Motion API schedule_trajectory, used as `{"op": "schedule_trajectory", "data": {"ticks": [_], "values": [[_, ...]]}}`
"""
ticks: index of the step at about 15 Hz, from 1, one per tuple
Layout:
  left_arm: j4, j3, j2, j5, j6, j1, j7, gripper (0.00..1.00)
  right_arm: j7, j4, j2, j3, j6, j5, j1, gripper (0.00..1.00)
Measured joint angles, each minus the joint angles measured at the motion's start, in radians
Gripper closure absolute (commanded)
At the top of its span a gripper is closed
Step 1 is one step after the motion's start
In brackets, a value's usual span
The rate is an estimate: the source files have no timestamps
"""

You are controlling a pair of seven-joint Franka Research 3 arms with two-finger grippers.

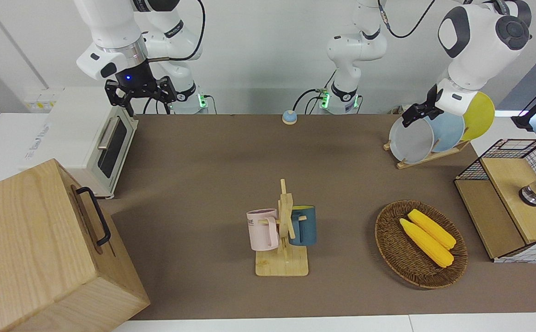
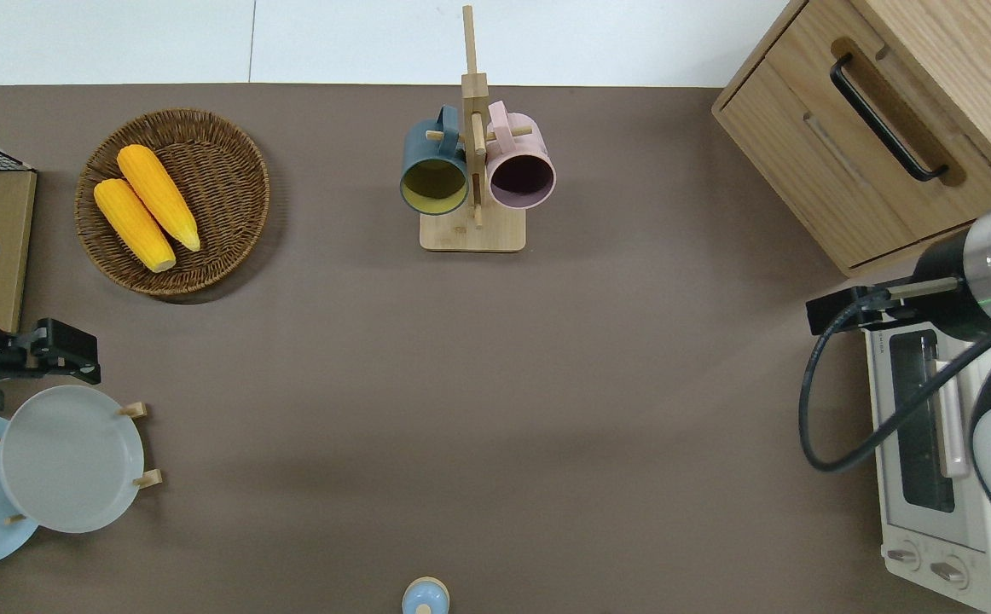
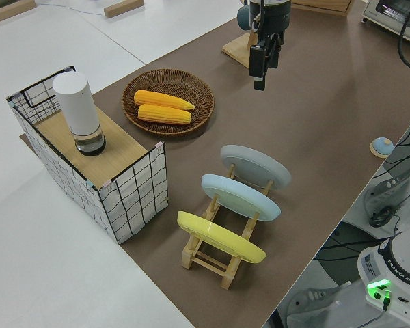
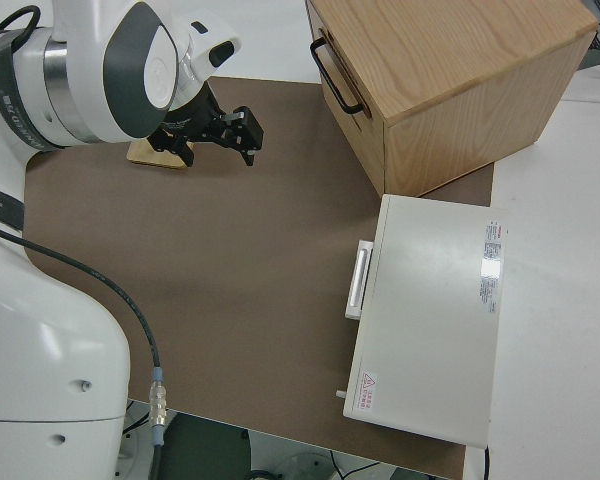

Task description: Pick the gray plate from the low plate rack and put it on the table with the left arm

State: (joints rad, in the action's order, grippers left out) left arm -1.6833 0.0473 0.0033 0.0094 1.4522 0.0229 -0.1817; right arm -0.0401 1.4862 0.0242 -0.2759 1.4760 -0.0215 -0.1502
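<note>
The gray plate (image 2: 69,460) stands on edge in the low plate rack (image 2: 139,411), in the slot toward the table's middle; it also shows in the front view (image 1: 411,140) and the left side view (image 3: 256,166). The rack (image 3: 219,263) is at the left arm's end of the brown table (image 2: 495,384). My left gripper (image 2: 78,362) is open and empty. It hangs over bare table just off the gray plate's upper rim and is not touching it; it also shows in the front view (image 1: 411,116). My right gripper (image 1: 141,97) is parked and open.
A light blue plate (image 1: 448,131) and a yellow plate (image 1: 478,115) fill the rack's other slots. A wicker basket with two corn cobs (image 2: 171,200), a wire crate with a white cylinder (image 3: 78,102), a mug stand (image 2: 472,170), a wooden drawer box (image 2: 879,128), a toaster oven (image 2: 930,460) and a small blue knob (image 2: 425,595) stand around.
</note>
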Motion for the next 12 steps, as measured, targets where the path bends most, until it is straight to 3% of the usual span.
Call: {"op": "schedule_trajectory", "data": {"ticks": [8, 12], "values": [[-0.002, -0.001, 0.003, 0.017, 0.011, 0.0, -0.048, 0.01, 0.0, 0.0, 0.0, 0.0, 0.0, 0.0, 0.0, 0.017], [-0.036, -0.001, 0.014, 0.126, 0.016, 0.0, -0.052, 0.01, 0.0, 0.0, 0.0, 0.0, 0.0, 0.0, 0.0, 0.017]]}}
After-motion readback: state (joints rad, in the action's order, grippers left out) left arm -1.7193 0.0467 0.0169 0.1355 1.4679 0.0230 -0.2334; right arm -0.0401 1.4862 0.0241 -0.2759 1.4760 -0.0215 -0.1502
